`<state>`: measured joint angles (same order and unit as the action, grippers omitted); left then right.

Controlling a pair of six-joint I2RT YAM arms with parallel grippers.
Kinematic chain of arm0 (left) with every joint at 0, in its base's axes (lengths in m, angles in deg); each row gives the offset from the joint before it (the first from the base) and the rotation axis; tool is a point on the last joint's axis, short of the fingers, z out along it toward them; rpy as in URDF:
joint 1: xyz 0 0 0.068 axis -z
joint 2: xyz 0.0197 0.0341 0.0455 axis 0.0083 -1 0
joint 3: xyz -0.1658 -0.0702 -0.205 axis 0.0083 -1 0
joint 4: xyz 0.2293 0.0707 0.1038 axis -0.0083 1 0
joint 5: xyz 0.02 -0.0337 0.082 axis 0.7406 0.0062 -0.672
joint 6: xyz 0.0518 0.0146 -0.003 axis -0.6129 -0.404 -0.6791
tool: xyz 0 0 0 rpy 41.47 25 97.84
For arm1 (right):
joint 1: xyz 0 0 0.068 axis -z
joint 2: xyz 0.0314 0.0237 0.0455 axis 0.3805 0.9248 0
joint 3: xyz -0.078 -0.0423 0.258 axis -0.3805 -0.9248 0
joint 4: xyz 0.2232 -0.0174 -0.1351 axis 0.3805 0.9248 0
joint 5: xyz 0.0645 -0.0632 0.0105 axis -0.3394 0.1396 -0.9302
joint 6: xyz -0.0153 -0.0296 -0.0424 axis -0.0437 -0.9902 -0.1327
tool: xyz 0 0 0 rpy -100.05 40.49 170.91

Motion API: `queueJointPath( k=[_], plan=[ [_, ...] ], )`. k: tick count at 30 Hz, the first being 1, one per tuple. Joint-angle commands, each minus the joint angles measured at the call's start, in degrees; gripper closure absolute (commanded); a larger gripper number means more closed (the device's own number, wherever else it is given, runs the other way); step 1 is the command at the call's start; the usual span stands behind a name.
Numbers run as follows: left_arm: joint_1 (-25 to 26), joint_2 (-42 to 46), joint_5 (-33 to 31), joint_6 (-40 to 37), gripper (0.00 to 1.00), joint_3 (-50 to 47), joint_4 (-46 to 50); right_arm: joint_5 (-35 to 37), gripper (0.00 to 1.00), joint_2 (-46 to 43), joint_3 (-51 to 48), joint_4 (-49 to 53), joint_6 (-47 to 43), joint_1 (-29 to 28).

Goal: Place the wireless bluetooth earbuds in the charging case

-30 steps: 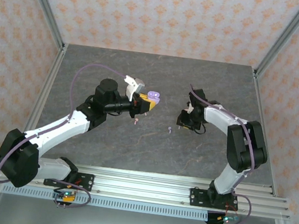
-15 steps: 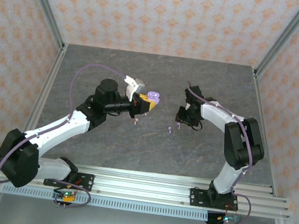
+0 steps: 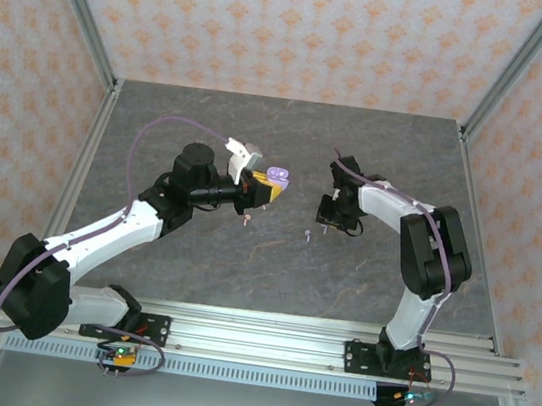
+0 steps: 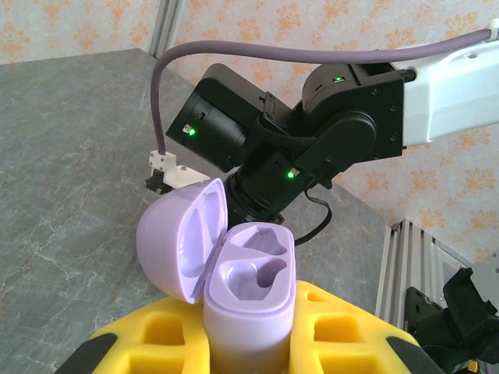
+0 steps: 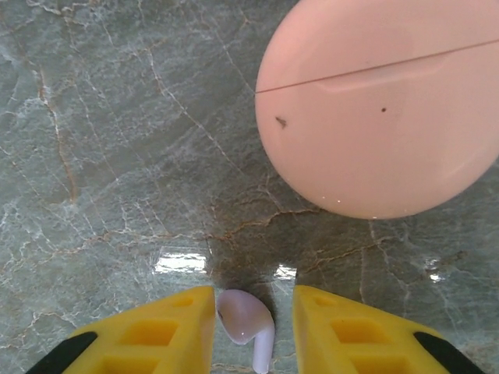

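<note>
2 empty wells (image 4: 253,273) gape in the lilac charging case (image 4: 249,312). The left pincer (image 3: 265,190) pinches this case tight by its base and holds it above the tabletop (image 3: 211,124), with the lid (image 4: 181,234) hinged back to the left. The wells are small and shaped, so an earbud arriving turned the wrong way would likely jam at the rim or tip out. A nudge on the raised lid could also swing it shut.

Below that case, 3 stemmed buds lie loose on the tabletop, 2 pale pink earbuds (image 3: 246,222) and 1 lilac earbud (image 3: 307,234). A passing arm could flick any of them away.

Further right, the right pincer (image 5: 249,300) points down with its jaws narrowly apart around a 4th earbud (image 5: 245,318). It is glossy and pale, its rounded head toward the fingertips and its stem trailing back. It touches 1 finger (image 5: 156,335) and a slit shows by the other, so I cannot tell whether it is truly clamped. Being so smooth and tiny, it could squirt out under pressure or drop on the way across.

Just beyond it sits a pink case (image 5: 382,109), round and closed, which the pincer could bump.
</note>
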<state>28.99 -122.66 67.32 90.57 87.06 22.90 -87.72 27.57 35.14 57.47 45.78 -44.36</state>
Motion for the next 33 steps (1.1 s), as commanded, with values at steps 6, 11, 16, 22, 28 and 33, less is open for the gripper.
queueJointPath(
  k=[6,11,16,22,28,33],
  plan=[
    [0.54,1.66,-1.33,-1.00,0.98,-0.20,0.20,-0.97,0.69,1.81,2.60,2.19,-1.24,-0.71],
    [0.56,1.68,-1.36,-1.00,0.98,-0.28,0.37,-1.97,0.69,2.02,2.87,2.69,-2.38,-0.80],
    [0.51,1.99,-1.36,-1.07,0.98,-0.34,0.48,-2.41,0.69,2.17,3.31,3.24,-3.50,-0.89],
    [0.52,1.85,-1.34,-1.00,0.98,-0.22,0.37,-0.90,0.68,2.30,4.39,5.09,-4.71,-1.12],
    [0.54,1.67,-1.32,-0.86,0.98,-0.04,0.29,0.25,0.68,2.78,5.00,6.25,-4.31,-1.57],
    [0.49,1.65,-1.15,-0.83,0.98,0.05,0.29,1.04,0.67,3.87,5.67,6.81,-4.08,-2.31]
  ],
)
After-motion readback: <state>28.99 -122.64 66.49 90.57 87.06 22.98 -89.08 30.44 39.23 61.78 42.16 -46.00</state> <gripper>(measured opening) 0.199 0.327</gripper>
